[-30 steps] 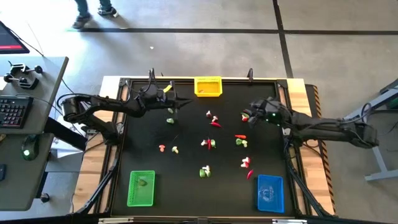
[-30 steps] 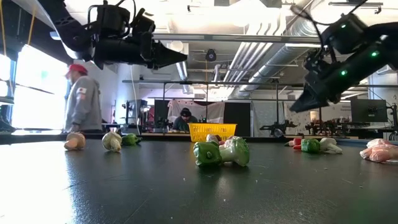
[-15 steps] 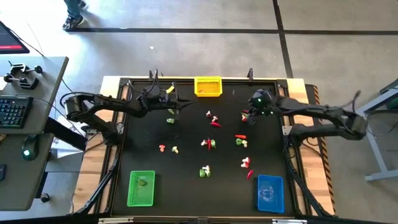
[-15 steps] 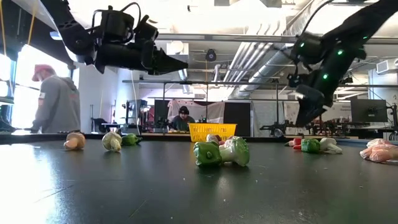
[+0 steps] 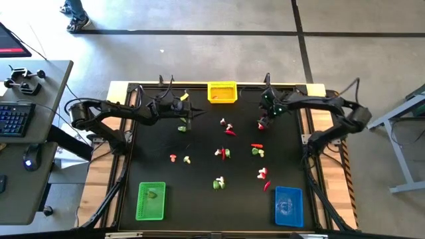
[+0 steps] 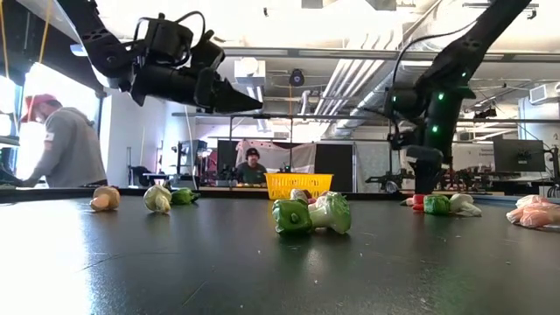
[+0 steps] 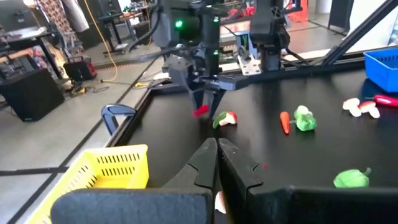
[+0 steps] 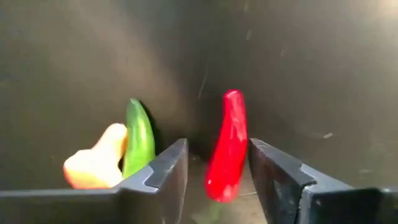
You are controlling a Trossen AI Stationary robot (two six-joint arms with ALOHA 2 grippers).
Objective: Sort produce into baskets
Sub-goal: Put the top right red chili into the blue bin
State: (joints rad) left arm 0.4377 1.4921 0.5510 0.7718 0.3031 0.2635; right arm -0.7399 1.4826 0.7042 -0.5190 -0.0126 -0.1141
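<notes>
My right gripper (image 5: 263, 121) points down at the table's far right, open, with one finger on each side of a red pepper (image 8: 229, 143) lying on the black mat. I see a gap on both sides. A green pepper (image 8: 138, 140) and a tan piece (image 8: 93, 165) lie just outside one finger. My left gripper (image 5: 191, 110) hovers shut and about level over the far left, with nothing between its fingers. The yellow basket (image 5: 222, 91) stands at the far edge, the green basket (image 5: 151, 200) near left, the blue basket (image 5: 289, 206) near right.
More produce lies scattered over the middle of the mat (image 5: 199, 172), such as a green and white piece (image 6: 311, 214) and a red and white pair (image 5: 263, 174). A desk with a keyboard (image 5: 13, 119) stands left of the table. A person (image 6: 61, 153) stands in the room beyond.
My right gripper has tipped from a slant to pointing almost straight down. It has sunk toward the mat at the far right, ending around the red pepper. Its arm has swung toward the far edge. The produce has not moved.
</notes>
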